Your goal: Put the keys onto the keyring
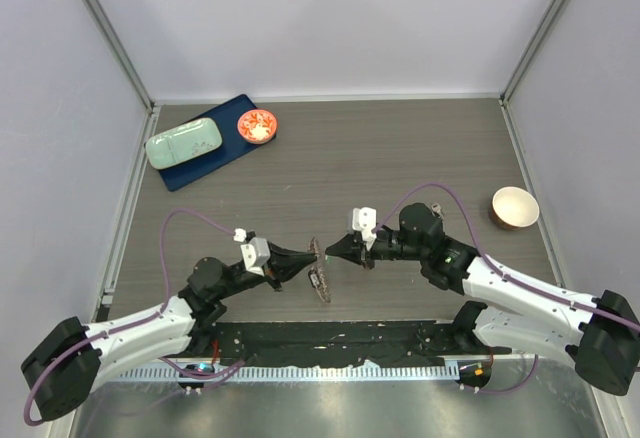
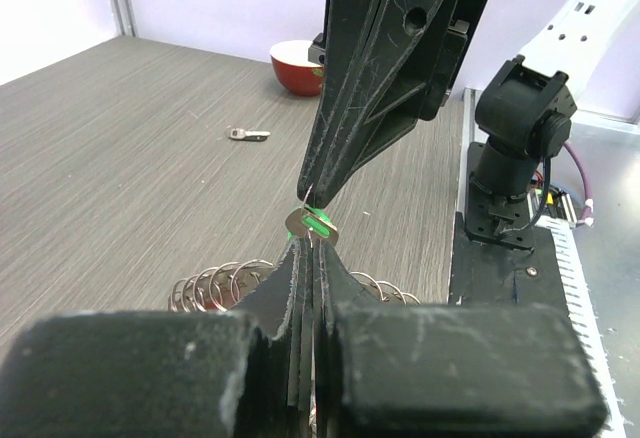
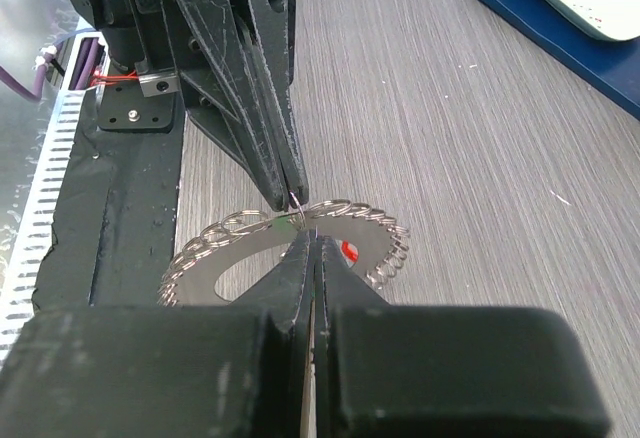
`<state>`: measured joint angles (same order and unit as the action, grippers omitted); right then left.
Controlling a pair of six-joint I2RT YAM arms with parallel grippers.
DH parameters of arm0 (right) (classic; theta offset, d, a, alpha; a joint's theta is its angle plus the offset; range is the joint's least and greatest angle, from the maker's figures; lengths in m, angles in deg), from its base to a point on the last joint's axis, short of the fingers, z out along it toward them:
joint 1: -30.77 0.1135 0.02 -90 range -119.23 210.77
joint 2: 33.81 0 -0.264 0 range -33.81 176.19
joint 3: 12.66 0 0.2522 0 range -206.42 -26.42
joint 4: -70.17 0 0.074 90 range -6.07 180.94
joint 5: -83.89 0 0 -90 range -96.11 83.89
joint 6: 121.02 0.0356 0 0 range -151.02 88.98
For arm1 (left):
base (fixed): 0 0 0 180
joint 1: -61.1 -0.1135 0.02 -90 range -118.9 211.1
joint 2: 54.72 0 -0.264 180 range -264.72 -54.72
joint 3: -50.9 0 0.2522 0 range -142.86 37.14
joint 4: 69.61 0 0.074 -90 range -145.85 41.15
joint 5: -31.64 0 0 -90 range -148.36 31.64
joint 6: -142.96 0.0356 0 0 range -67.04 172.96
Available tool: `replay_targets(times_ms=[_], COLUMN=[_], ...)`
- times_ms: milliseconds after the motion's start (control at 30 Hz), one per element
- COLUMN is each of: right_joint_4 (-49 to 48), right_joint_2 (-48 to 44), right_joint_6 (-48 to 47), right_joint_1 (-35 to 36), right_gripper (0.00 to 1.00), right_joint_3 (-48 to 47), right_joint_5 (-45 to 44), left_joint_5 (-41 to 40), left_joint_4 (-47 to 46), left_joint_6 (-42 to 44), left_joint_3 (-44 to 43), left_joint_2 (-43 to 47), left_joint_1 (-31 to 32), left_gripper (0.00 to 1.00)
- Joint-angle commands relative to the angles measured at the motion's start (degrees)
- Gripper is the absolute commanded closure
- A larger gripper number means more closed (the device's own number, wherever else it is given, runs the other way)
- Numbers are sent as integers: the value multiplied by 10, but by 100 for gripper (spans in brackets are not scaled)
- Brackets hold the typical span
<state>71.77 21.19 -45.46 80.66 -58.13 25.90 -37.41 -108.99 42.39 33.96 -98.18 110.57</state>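
Two robot arms meet tip to tip just above the keyring (image 1: pixel 320 283), a wide grey metal ring fringed with small silvery loops that is held up well above the desk (image 1: pixel 400 148). The left claw (image 1: pixel 305 261) has its jaws pressed together on a loop of the keyring's rim, and the green key hangs just over it. The right claw (image 1: pixel 331 249), jaws also together, nips the thin wire loop at the key's top from the opposite side (how much metal each one bites is too small to tell). A red tag (image 3: pixel 350 251) shows against the keyring's edge, and a loose key (image 2: pixel 248 135) lies flat well apart from the keyring, toward the bowl (image 2: pixel 300 66).

The key looks light, stiff and slick, liable to twist or slip out of a loose pinch. The plastic tag probably offers the surest hold, leaving the wire loop free to thread. The keyring seems heavier and rigid, best gripped on its flat band between loops, which may snag or spring.
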Motion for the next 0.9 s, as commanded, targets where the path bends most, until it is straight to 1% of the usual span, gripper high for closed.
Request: replay_targets(times_ms=[0, 167, 467, 667, 867], right_joint_4=[-5, -2, -3, 0, 5], right_joint_2=[-8, -2, 9, 3, 5], right_joint_6=[-7, -6, -8, -9, -6], right_joint_1=[-4, -5, -6, -8, -9], right_gripper=[99, 99, 99, 99, 99], right_joint_3=[-9, -14, -16, -14, -17], right_joint_5=[11, 35, 38, 24, 44], left_joint_5=[11, 12, 22, 23, 23], left_joint_4=[-57, -57, -62, -65, -78], left_joint_6=[-5, -4, -8, -9, -9], left_joint_3=[-23, -26, -31, -32, -34], left_joint_2=[-4, -7, -16, -25, -36], left_joint_1=[-2, -2, -1, -2, -1], left_gripper=[100, 100, 100, 100, 100])
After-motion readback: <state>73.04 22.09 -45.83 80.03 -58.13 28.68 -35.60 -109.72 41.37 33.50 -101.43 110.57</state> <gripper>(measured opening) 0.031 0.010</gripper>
